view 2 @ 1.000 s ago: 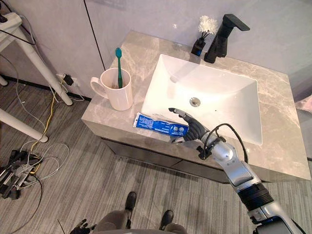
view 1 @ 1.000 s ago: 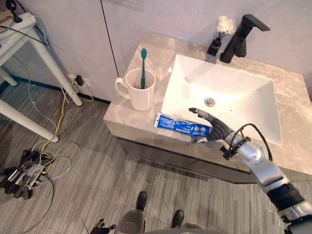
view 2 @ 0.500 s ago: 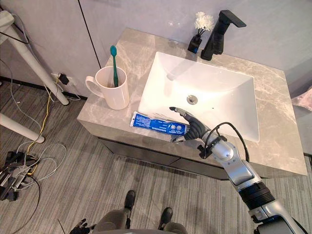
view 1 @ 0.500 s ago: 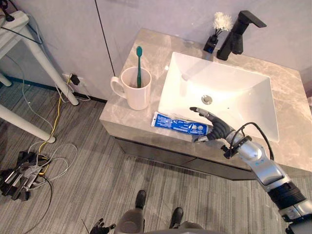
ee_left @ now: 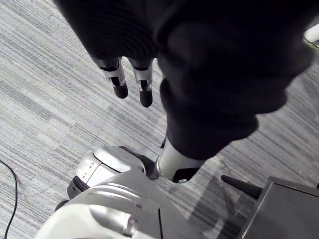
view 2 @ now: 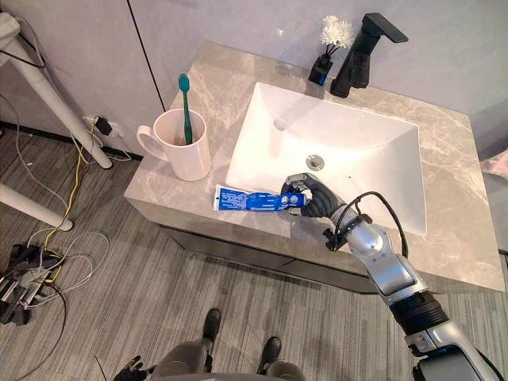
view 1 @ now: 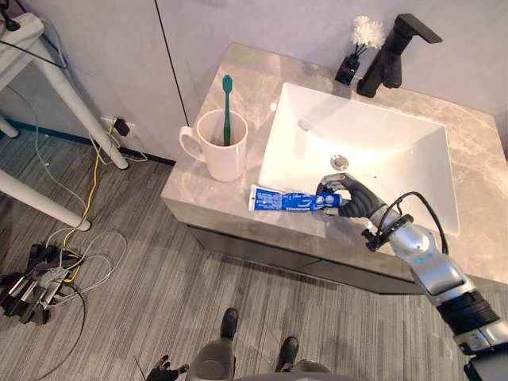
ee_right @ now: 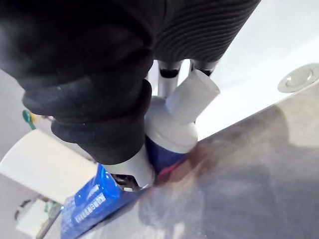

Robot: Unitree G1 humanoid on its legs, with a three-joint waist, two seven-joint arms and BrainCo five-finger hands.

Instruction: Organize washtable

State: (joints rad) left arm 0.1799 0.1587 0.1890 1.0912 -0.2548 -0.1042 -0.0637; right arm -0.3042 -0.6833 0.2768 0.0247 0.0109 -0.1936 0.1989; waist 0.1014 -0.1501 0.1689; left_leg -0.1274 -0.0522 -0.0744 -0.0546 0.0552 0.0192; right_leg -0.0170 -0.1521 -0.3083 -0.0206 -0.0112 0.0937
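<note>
1. The toothpaste tube (view 1: 287, 200) is seen lying flat on the near strip of the counter (view 1: 197, 187), between the sink (view 1: 397, 159) and the counter's near edge.
2. Long axis noted: it runs left to right along that edge, with the flat crimped end to the left and the white cap end to the right.
3. The right hand (view 1: 355, 200) is placed at the cap end. Its fingers and thumb are curled round the tube just behind the cap, as confirmed in the right wrist view.
4. The body of the tube extends leftward from the fingers, toward the mug (view 1: 221, 149) holding the toothbrush (view 1: 227, 103).
5. The mug is judged the likely destination. It stands left of and slightly beyond the tube's free end, close but not touching.
6. The left hand (ee_left: 115, 79) is recorded hanging low over the floor, fingers straight and holding nothing. The right hand is therefore the nearer one.
</note>
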